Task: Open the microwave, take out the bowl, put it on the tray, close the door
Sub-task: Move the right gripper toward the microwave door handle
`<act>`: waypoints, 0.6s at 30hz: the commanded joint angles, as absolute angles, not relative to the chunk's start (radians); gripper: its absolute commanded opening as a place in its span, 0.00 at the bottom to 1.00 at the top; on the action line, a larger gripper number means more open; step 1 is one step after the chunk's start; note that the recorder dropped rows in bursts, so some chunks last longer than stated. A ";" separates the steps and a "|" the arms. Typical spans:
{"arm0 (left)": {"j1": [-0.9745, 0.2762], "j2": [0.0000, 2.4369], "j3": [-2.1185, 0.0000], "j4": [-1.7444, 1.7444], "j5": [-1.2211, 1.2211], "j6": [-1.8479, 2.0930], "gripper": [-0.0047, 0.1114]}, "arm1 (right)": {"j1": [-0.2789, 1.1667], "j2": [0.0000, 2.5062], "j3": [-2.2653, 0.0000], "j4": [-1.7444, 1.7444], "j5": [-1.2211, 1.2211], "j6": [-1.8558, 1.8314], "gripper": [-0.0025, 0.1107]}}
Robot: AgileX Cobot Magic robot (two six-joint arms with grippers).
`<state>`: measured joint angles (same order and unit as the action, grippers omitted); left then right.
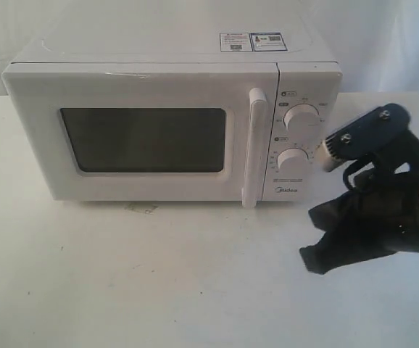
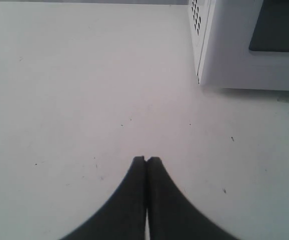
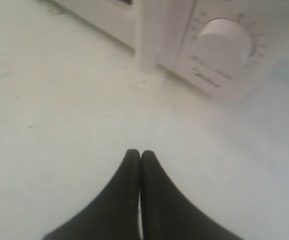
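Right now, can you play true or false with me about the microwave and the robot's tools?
1. The door is shut. True.
2. The right tool grips the handle. False: it is shut on nothing, over the table, apart from the handle.
3. The left tool is shut. True.
4. A bowl sits on the table. False: no bowl shows in any view.
5. The microwave has two knobs. True.
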<state>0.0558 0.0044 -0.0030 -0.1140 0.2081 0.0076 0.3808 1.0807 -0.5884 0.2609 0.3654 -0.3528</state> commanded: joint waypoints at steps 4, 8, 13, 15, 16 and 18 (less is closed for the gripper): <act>0.058 0.000 0.000 -0.126 0.208 0.000 0.04 | 0.407 1.099 -0.649 0.862 0.465 -0.939 0.02; 0.058 0.000 0.000 -0.126 0.208 0.000 0.04 | 0.407 1.099 -0.686 0.898 0.464 -1.044 0.02; 0.058 0.000 0.000 -0.126 0.208 0.000 0.04 | 0.318 1.101 -0.696 0.893 0.304 -1.051 0.02; 0.058 0.000 0.000 -0.126 0.208 0.000 0.04 | 0.262 1.101 -0.696 0.893 0.250 -1.051 0.02; 0.058 0.000 0.000 -0.126 0.208 0.000 0.04 | 0.227 1.101 -0.696 0.893 0.230 -1.051 0.02; 0.058 0.000 0.000 -0.126 0.208 0.000 0.04 | 0.159 1.101 -0.696 0.893 0.219 -1.051 0.02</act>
<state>0.0558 0.0044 -0.0030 -0.1140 0.2081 0.0076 0.2469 1.0990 -0.6890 0.8842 0.2639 -1.0383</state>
